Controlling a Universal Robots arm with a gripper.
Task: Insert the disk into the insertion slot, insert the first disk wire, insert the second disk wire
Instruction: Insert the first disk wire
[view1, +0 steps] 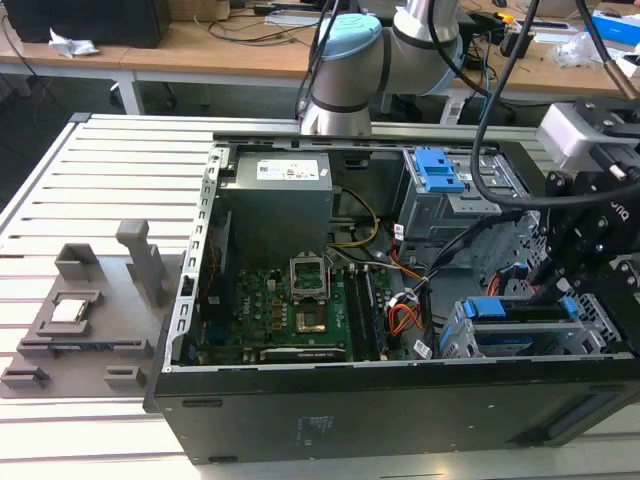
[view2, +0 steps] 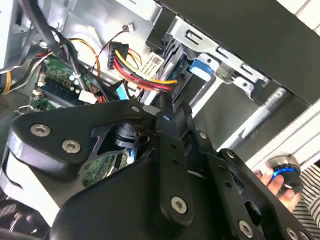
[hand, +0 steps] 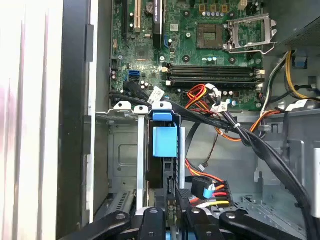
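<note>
The gripper (hand: 172, 207), jaws drawn together against the rear edge of the disk (hand: 164, 145), should press it squarely along the insertion slot (view1: 452, 338), clear of the coloured power wires (hand: 210, 192)

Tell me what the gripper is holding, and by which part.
Cannot be told: the gripper sits close to the disk and the coloured wires, its hold hidden.

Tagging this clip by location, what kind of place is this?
Probably a robotics lab: an open computer case sits on a slatted metal table, a robot arm stands beyond it, and cluttered desks line the back.
</note>
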